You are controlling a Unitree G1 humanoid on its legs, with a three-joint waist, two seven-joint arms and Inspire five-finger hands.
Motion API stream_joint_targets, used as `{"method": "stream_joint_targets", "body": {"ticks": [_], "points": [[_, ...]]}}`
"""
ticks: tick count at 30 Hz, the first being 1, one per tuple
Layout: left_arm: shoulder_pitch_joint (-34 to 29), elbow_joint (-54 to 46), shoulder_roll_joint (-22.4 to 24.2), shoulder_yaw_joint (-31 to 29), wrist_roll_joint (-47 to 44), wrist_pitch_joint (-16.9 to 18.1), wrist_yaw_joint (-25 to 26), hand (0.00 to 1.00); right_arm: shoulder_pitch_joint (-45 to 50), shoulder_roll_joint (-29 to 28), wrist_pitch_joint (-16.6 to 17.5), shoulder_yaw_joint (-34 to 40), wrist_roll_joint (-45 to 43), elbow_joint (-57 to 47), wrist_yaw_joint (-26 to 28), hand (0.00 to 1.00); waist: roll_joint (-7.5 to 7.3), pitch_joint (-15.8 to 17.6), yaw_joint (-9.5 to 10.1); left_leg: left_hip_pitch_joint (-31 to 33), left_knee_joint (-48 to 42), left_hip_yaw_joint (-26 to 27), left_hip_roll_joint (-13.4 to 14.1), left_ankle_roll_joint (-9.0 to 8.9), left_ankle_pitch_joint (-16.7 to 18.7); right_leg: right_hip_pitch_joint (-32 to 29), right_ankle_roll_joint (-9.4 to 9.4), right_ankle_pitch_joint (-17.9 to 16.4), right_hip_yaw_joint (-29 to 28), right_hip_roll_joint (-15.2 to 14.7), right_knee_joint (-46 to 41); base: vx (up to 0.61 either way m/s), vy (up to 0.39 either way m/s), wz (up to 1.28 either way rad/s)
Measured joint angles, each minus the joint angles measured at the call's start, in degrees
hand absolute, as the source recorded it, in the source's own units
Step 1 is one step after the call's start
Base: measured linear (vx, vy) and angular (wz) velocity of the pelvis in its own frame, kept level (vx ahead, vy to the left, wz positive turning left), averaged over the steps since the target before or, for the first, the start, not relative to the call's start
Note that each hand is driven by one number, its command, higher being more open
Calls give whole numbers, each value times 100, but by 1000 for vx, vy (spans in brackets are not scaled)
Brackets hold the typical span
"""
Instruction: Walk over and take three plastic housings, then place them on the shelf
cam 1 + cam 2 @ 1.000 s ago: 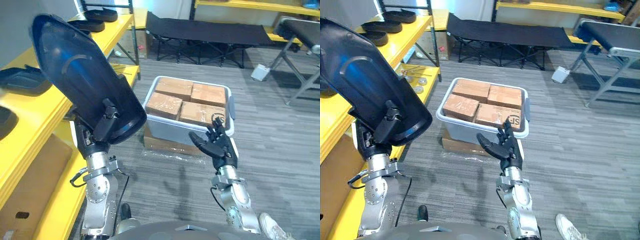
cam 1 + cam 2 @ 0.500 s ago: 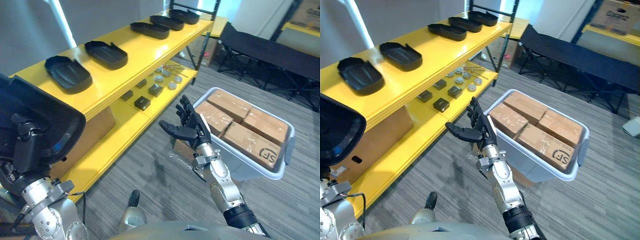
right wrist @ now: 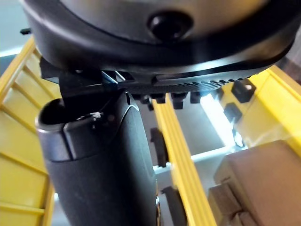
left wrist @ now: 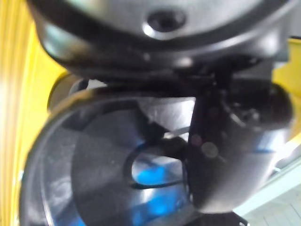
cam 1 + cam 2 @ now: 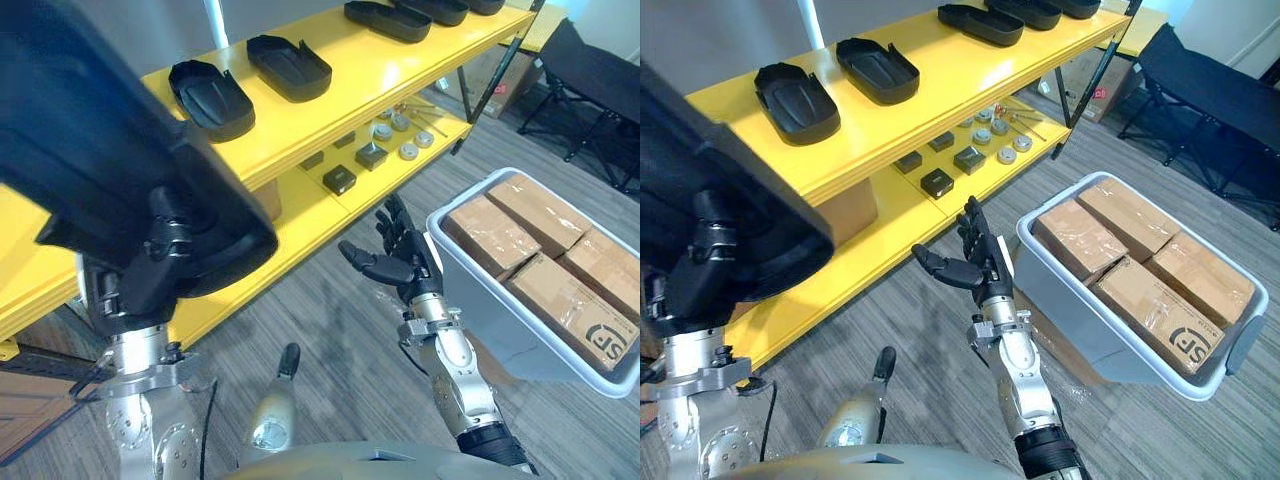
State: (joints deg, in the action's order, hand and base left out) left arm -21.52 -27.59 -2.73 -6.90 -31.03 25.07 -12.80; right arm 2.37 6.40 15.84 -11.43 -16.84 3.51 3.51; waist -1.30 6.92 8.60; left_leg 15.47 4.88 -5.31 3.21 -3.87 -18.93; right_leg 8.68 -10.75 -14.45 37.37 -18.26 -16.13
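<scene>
Lifted higher than half a second ago, the black housing [image 5: 110, 170] fills the upper left of the frame, left hand [image 5: 150, 265] curled round its lower edge. Right hand [image 5: 405, 268] sits mid-frame, fingers spread, empty. Carry step, I'd say; next, set it on the yellow shelf [image 5: 370, 70] beside the other housings [image 5: 210, 88].

Shelf [image 5: 940, 95] runs along the L side, from near L to far centre. On its top level, a row front to back: nearest housing [image 5: 797, 102], second housing [image 5: 877, 70], further housings [image 5: 980, 24] behind. Small parts [image 5: 937, 182] on the lower level [image 5: 870, 240]. R of shelf, on the floor: bin [image 5: 1080, 330] w/ boxes [image 5: 1140, 270] in it. Right hand [image 5: 975, 270] btwn shelf and bin. Near L, left hand [image 5: 150, 270] grips a held housing [image 5: 90, 170], in front of the shelf.
</scene>
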Motion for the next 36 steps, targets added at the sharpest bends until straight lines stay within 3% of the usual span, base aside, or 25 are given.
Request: {"method": "stream_joint_targets", "body": {"ticks": [4, 6, 8, 9, 10, 11, 12, 14, 16, 17, 18, 19, 20, 21, 22, 23, 25, 27, 28, 30, 31, 32, 33, 36], "points": [[152, 2, -101, 399, -3, 0, 19, 0, -72, 84, 37, -34, 317, -5, 318, 100, 162, 82, -136, -1, 1, 43, 13, 68, -26, -86, -216, -121, -39, -78, -276, -60, -1, 5], [137, 8, -101, 536, -1, 0, 14, 0, -72, 197, 41, -69, 486, -11, 377, 100, 249, 133, -153, 7, 1, 456, 47, 178, 185, -57, -238, -159, 59, -124, -308, -78, 21, 22], [138, 12, -110, 534, -2, 12, 17, 0, -77, 244, 74, -102, 521, -16, 421, 100, 132, 203, -104, 9, -27, 875, 13, 275, 488, -49, -204, -136, 84, -289, -273, 10, 54, 16], [150, 11, -114, 530, 0, 73, 20, 0, -99, 241, 101, -125, 520, -117, 445, 100, 145, 290, -58, 161, -481, 1087, -10, 333, 554, -4, -213, -139, 84, -377, -306, 47, 55, 9], [128, 12, -112, 525, 0, 93, 19, 0, -108, 239, 139, -158, 519, -208, 445, 100, 168, 374, -17, 254, -861, 1108, -1, 316, 526, 105, -254, -162, 98, -402, -326, 78, 63, 6], [115, 26, -126, 493, 4, 92, 7, 0, -126, 198, 199, -167, 521, -210, 433, 100, 76, 420, 19, 330, -1220, 1167, -79, 266, 664, 219, -287, -186, 123, -516, -331, 121, 77, 5], [129, 27, -124, 425, 7, 94, -17, 0, -201, 165, 292, -235, 535, -234, 393, 100, -86, 463, 97, 513, -1801, 1233, -177, 306, 1051, 362, -216, -155, 181, -640, -245, 148, 93, 8], [125, 43, -114, 346, 2, 92, -44, 0, -299, 169, 359, -264, 566, -241, 325, 100, -119, 499, 90, 624, -2190, 1238, -217, 351, 1380, 458, -7, 13, 167, -668, -289, 151, 122, 16], [114, 75, -121, 290, 38, 91, -64, 0, -316, 169, 386, -203, 644, -311, 214, 100, -91, 499, 78, 563, -2369, 1181, -270, 464, 1674, 271, 637, 600, -151, -821, -907, 179, 247, 23], [123, 70, -142, 168, 50, 94, -109, 0, -319, 164, 420, -155, 645, -410, 217, 100, -103, 493, 97, 463, -2313, 1215, -284, 508, 1780, 71, 926, 1054, -362, -912, -1230, 214, 272, -1], [115, 71, -204, -27, 97, 95, -77, 0, -338, 135, 566, -130, 645, -442, 216, 100, -125, 488, 96, 273, -2112, 1282, -310, 570, 1827, -143, 1000, 1703, -629, -1005, -1530, 244, 267, -7], [115, 71, -231, -137, 165, 94, -27, 0, -344, 119, 620, -100, 647, -442, 218, 100, -120, 490, 71, 156, -1996, 1272, -319, 589, 1836, -276, 911, 1943, -802, -1028, -1728, 288, 220, -2], [146, 76, -328, -356, 265, 92, 125, 0, -349, 19, 710, -44, 646, -440, 219, 100, -100, 501, 33, -89, -1763, 1137, -309, 670, 1832, -550, 775, 1464, -1000, -940, -2326, 228, 132, 5], [151, 76, -355, -430, 255, 92, 188, 0, -360, 12, 744, -30, 646, -440, 216, 100, -77, 515, 28, -244, -1637, 1105, -311, 709, 1825, -653, 797, 1072, -1011, -848, -2540, 266, 135, 10], [163, 76, -368, -560, 240, 93, 288, 0, -407, 50, 761, 5, 664, -441, 203, 100, 3, 527, -8, -546, -1431, 1010, -308, 733, 1822, -776, 861, 504, -979, -567, -2641, 281, 168, 20], [226, 76, -377, -654, 234, 93, 381, 0, -524, 104, 781, 82, 763, -441, 106, 100, 125, 533, -75, -785, -1243, 880, -310, 736, 1821, -897, 953, 164, -921, -217, -2396, 233, 150, 31], [519, 152, -421, -647, 227, 97, 503, 0, -713, 230, 883, 224, 770, -561, -171, 100, 235, 489, -184, -970, -1051, 568, -388, 721, 1809, -1252, 1007, -11, -1186, 264, -1730, 225, 91, 85], [965, 401, -481, -494, 218, 117, 561, 0, -751, 298, 992, 504, 952, -901, -467, 100, 310, 453, -399, -1011, -985, 34, -580, 712, 1804, -1704, 951, 22, -2004, 514, -1329, 232, -13, 155], [1233, 612, -531, -383, 218, 120, 632, 0, -754, 310, 1026, 720, 985, -1156, -592, 100, 317, 443, -550, -1080, -929, -263, -689, 671, 1780, -1867, 763, 134, -2587, 558, -1145, 185, -86, 167], [1409, 885, -605, -265, 241, 92, 748, 0, -784, 344, 1132, 1109, 967, -1472, -661, 100, 212, 369, -610, -1339, -709, -661, -823, 508, 1714, -1770, 428, 363, -2837, 470, -526, 286, -256, 153], [1406, 914, -619, -265, 241, 85, 753, 0, -784, 377, 1181, 1216, 960, -1533, -656, 100, 149, 304, -598, -1352, -688, -786, -852, 443, 1753, -1680, 355, 450, -2744, 443, -226, 339, -394, 127], [1404, 915, -657, -307, 235, 68, 755, 0, -789, 454, 1328, 1410, 938, -1574, -635, 100, -85, 150, -590, -1278, -700, -653, -852, 413, 1958, -1367, 499, 1012, -2460, 345, 493, 278, -375, 155], [1375, 953, -492, -273, 216, -35, 707, 0, -803, 606, 1370, 1619, 785, -1569, -546, 100, -1, 88, -614, -1159, -956, 516, -298, 278, 2044, -966, 375, 1466, -1860, 473, 871, 283, -379, 155], [1288, 971, -325, 45, 162, -263, 471, 0, -760, 792, 1289, 2081, 470, -1566, -543, 100, 300, -31, -692, -1116, -965, 1941, 341, 32, 1815, -406, 474, 1400, -1035, 698, 1127, 170, -166, 137]]}}
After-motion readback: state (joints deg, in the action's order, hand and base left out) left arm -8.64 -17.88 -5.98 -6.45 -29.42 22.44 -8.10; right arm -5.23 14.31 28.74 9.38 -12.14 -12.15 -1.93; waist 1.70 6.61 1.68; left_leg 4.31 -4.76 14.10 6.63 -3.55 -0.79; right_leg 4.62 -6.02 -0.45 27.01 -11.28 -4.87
